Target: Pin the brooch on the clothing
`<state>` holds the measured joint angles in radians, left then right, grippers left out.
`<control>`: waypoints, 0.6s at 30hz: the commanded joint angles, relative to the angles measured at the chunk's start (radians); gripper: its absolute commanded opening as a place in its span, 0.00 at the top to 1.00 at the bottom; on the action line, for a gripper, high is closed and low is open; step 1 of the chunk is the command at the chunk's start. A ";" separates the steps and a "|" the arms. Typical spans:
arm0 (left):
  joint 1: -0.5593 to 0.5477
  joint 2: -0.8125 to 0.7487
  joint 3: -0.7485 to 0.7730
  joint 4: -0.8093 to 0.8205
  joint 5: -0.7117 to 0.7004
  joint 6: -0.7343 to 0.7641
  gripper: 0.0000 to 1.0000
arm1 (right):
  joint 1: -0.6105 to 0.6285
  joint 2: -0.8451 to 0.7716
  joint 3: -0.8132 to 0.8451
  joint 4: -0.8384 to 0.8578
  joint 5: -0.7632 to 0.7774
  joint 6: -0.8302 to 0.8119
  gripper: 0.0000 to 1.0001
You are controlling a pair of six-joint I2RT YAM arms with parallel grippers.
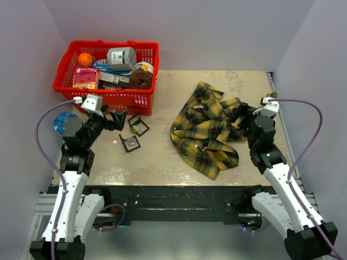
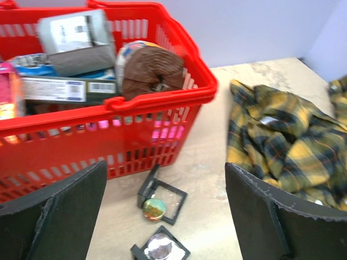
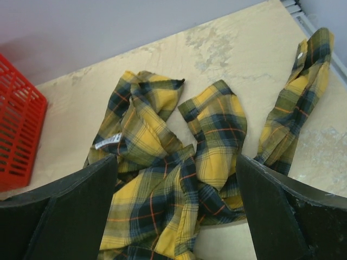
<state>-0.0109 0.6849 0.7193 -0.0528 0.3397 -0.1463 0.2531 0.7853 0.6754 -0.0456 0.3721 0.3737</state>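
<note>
Clothing (image 1: 203, 132) crumpled near right end effector (image 3: 177, 162); brooch (image 2: 154, 208) boxed near left end effector (image 2: 165, 170); both spread wide, empty.

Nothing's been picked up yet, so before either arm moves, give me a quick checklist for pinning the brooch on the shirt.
1. Left gripper open, empty: ok.
2. Right gripper open, empty: ok.
3. Brooch exposed in its open black box: ok.
4. Shirt spread flat for pinning: not ok, crumpled.
5. Brooch clasp open: cannot tell.
</note>
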 commanded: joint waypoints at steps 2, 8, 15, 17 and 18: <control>-0.079 0.080 0.002 0.054 0.076 -0.004 0.09 | 0.000 0.012 0.018 -0.033 -0.070 0.027 0.09; -0.331 0.174 0.026 -0.053 -0.031 -0.053 0.11 | 0.002 0.100 -0.011 -0.057 -0.165 0.060 0.14; -0.735 0.356 -0.014 0.057 -0.295 -0.131 0.09 | 0.003 0.164 -0.043 -0.094 -0.203 0.129 0.13; -0.788 0.433 0.028 0.093 -0.326 -0.112 0.07 | 0.003 0.157 -0.059 -0.111 -0.228 0.166 0.12; -0.805 0.502 0.043 0.100 -0.333 -0.102 0.06 | 0.002 0.151 -0.066 -0.117 -0.242 0.174 0.12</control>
<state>-0.7242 1.0363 0.7162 -0.0452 0.1387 -0.2405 0.2543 0.9611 0.6289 -0.1417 0.1867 0.4732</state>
